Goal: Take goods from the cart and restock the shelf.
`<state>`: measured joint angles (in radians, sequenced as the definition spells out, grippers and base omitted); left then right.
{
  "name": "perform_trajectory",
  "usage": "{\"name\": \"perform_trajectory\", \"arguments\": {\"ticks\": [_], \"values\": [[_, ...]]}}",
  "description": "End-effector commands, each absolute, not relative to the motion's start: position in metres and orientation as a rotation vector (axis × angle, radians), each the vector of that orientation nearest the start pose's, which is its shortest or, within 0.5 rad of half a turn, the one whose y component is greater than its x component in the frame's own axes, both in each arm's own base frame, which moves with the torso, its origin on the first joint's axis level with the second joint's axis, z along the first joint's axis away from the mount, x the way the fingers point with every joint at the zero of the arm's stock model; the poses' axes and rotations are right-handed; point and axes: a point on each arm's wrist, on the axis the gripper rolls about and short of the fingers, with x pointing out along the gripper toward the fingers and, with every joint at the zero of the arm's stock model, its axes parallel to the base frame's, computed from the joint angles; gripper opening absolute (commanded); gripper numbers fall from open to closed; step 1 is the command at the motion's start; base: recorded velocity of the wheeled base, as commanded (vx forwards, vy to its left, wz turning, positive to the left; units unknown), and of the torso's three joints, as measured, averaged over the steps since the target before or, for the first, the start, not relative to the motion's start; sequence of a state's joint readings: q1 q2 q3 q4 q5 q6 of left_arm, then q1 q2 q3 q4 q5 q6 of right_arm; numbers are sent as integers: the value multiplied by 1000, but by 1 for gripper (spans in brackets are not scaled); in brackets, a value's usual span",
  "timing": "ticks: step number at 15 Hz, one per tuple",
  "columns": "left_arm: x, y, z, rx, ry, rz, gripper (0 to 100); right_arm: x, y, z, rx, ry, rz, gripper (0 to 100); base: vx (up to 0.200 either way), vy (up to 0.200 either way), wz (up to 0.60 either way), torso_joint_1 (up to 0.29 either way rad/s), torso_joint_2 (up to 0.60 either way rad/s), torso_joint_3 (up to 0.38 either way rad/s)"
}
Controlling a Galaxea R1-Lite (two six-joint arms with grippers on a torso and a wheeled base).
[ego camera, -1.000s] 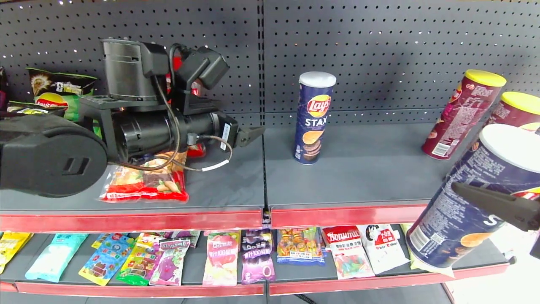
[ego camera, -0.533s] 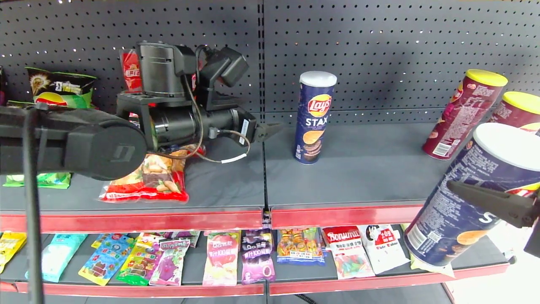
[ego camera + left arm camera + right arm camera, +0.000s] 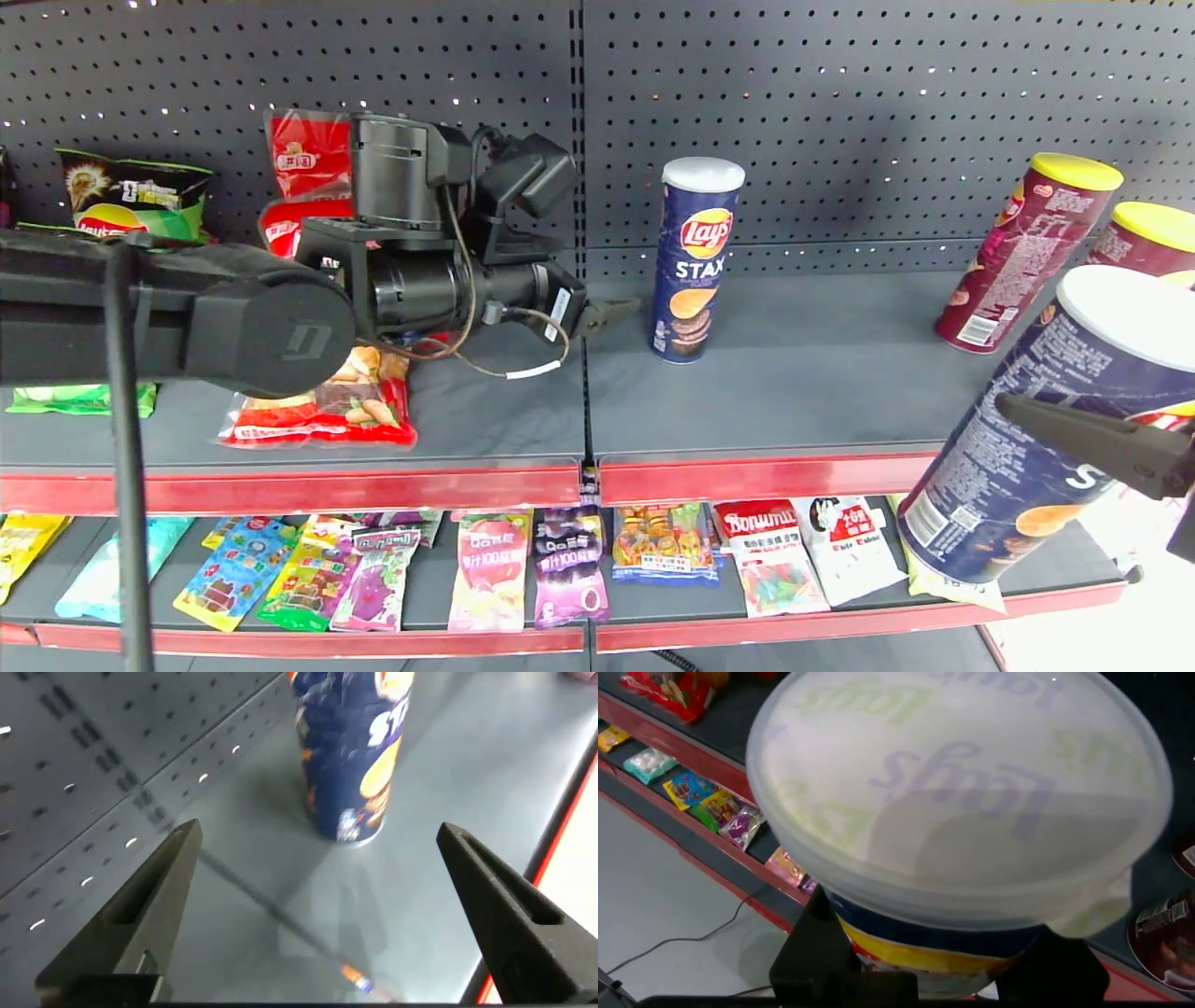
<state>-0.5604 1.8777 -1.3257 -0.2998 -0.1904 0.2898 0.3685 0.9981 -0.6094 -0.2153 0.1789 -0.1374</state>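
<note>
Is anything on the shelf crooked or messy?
Mostly tidy. At the right end of the top shelf, the maroon can and its yellow-lidded neighbour look tilted, unlike the upright blue can mid-shelf. The red nut bag lies flat near the front. The right gripper holds a second blue can tilted.

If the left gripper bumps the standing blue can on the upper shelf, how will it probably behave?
The blue can is tall and narrow on a small base, so a push near its top would probably tip it. Lying down, its round body may roll along the flat shelf. As a snack tube it is likely light.
</note>
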Motion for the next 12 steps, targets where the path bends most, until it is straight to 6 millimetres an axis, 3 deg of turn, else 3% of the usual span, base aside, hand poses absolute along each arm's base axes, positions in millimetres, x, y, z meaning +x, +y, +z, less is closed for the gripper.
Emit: {"name": "perform_trajectory", "arguments": {"ticks": [1,3,6,12], "values": [[308,-198,243,327,124,-760,100,118,50,238,-151,138,559,0,0,0,0,0,0,0],[302,-195,243,333,127,-751,100,118,50,238,-153,138,559,0,0,0,0,0,0,0],[300,-193,243,338,126,-749,100,118,50,238,-153,138,559,0,200,0,0,-4,-2,1],[300,-194,243,349,107,-743,100,118,50,238,-152,136,559,0,0,0,0,0,0,0]]}}
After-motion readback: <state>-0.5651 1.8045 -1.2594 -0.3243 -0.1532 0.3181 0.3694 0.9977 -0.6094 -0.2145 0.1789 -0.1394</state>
